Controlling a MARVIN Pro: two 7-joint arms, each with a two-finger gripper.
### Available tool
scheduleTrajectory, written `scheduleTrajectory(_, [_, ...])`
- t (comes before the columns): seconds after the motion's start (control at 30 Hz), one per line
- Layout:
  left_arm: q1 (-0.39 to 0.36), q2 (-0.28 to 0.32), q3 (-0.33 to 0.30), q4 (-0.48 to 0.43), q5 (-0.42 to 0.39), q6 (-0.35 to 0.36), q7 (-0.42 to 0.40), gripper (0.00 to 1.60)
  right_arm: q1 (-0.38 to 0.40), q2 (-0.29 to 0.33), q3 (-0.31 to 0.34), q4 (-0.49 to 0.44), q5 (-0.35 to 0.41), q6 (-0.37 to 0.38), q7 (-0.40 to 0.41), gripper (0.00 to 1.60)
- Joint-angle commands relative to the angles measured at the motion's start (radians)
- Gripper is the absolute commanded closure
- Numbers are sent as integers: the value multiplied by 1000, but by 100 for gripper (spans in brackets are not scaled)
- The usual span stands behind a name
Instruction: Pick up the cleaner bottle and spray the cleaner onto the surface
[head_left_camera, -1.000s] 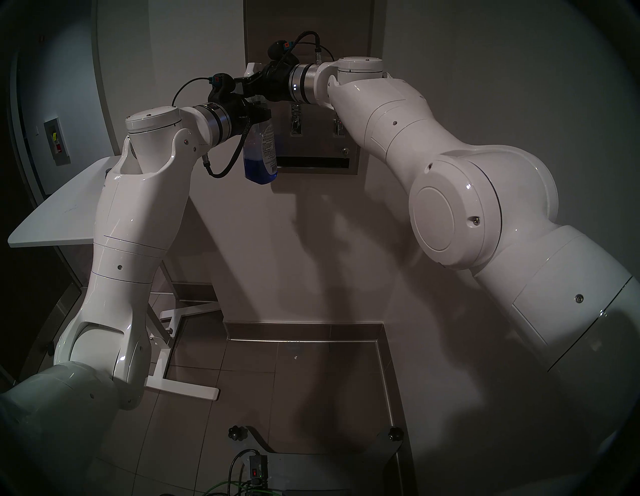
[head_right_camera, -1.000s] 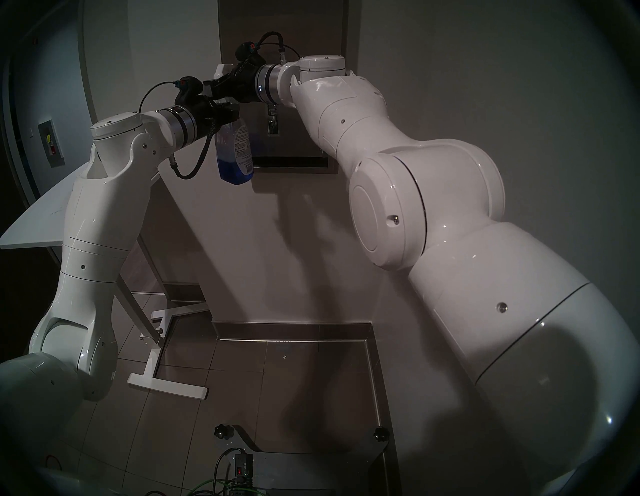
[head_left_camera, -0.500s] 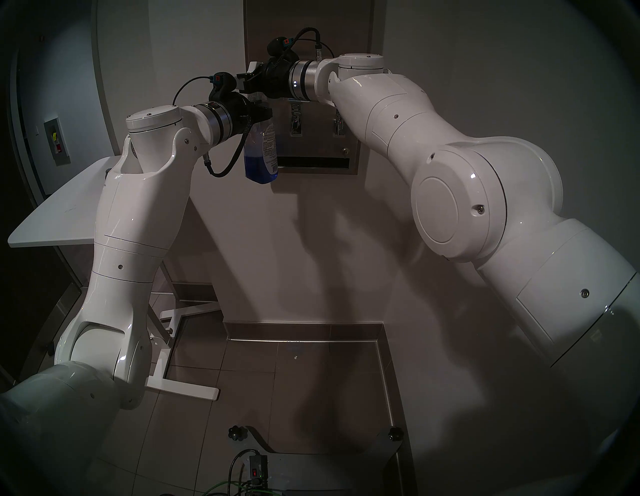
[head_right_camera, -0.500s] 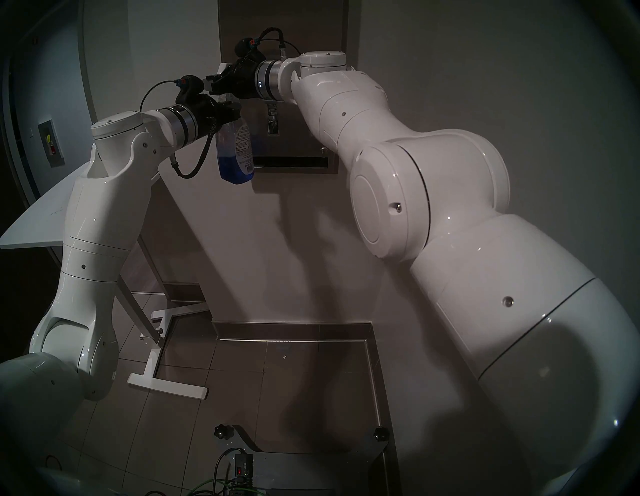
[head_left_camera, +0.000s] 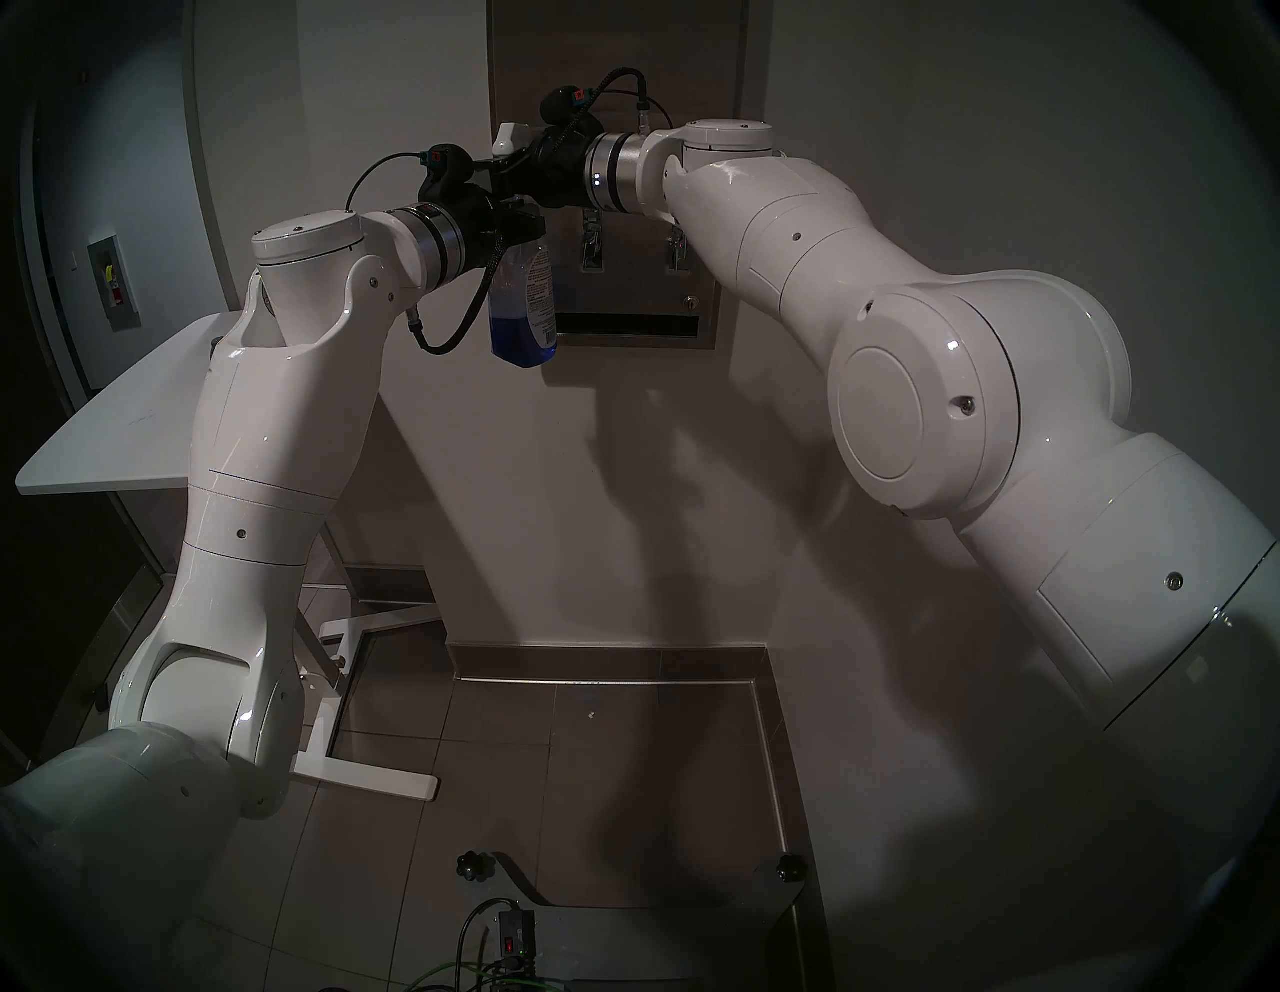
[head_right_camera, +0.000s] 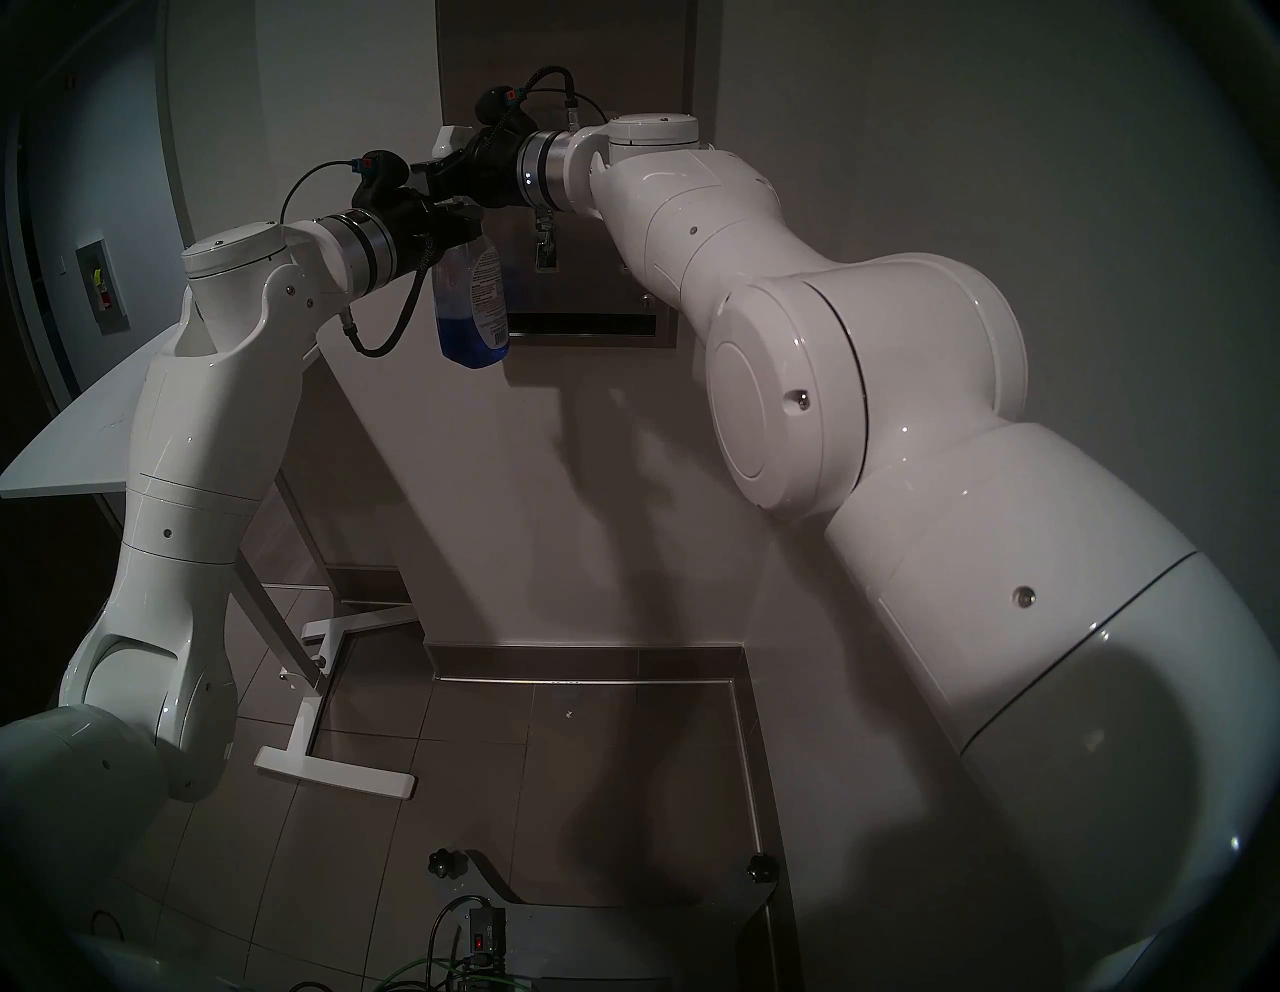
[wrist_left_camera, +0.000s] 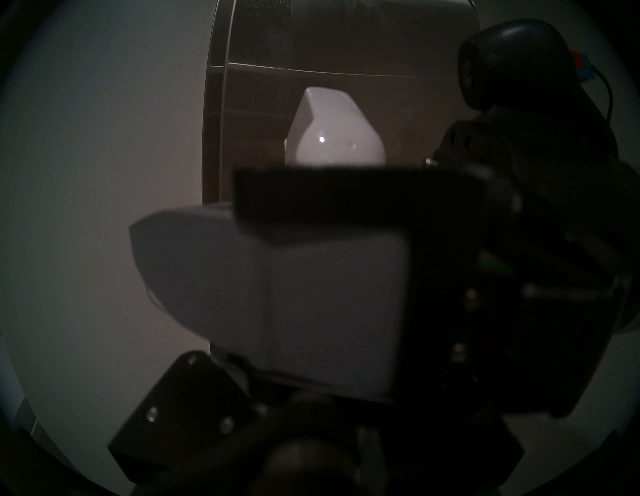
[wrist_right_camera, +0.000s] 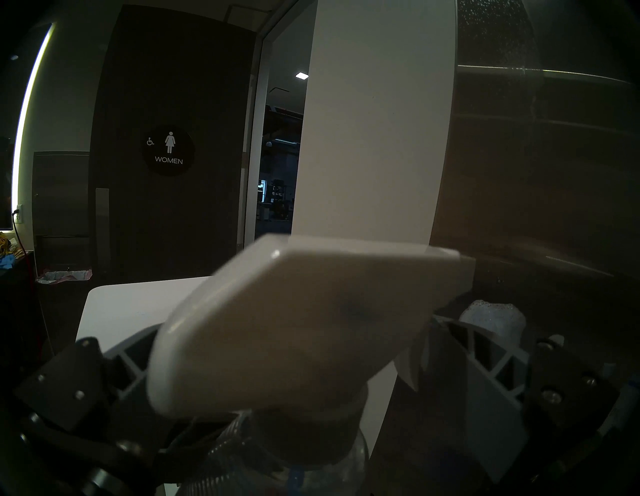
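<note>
A door sign (wrist_right_camera: 168, 151) reads "WOMEN". The left gripper (head_left_camera: 516, 225) clamps the spray bottle (head_left_camera: 524, 305) upright before the steel dispenser (head_left_camera: 634, 291). The right gripper (head_left_camera: 500, 170), fingers now spread wider, straddles the white trigger head (wrist_right_camera: 294, 329).

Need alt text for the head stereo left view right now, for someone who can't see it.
The left gripper holds a clear spray bottle of blue liquid by its neck, before a brushed-steel wall dispenser. The right gripper reaches across at the bottle's white trigger head.
</note>
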Motion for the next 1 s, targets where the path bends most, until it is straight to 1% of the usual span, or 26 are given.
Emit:
scheduleTrajectory(0.0, [-68,-1,-23,-43,5,-37,-1,160,54,6,8,-8,5,-16,-2,81])
scheduleTrajectory(0.03, [-68,-1,-23,-43,6,-37,-1,160,55,6,8,-5,6,-17,-1,131])
scheduleTrajectory(0.07, [-68,-2,-23,-43,8,-37,-2,160,58,7,11,-2,7,-16,1,160])
scheduleTrajectory(0.37, [-68,-6,-24,-42,18,-35,-4,160,66,11,17,8,12,-23,6,160])
scheduleTrajectory(0.4, [-68,-7,-24,-41,19,-35,-4,160,67,12,17,8,12,-24,7,139])
scheduleTrajectory(0.43, [-68,-7,-24,-41,19,-35,-4,160,67,12,17,8,12,-24,7,139])
scheduleTrajectory(0.47, [-68,-7,-25,-41,20,-35,-4,160,67,13,17,9,12,-26,7,25])
scheduleTrajectory(0.5, [-68,-8,-25,-41,21,-35,-4,160,68,14,18,10,13,-27,6,0])
scheduleTrajectory(0.97, [-68,-12,-29,-42,30,-37,-12,160,82,52,29,15,18,-43,9,0])
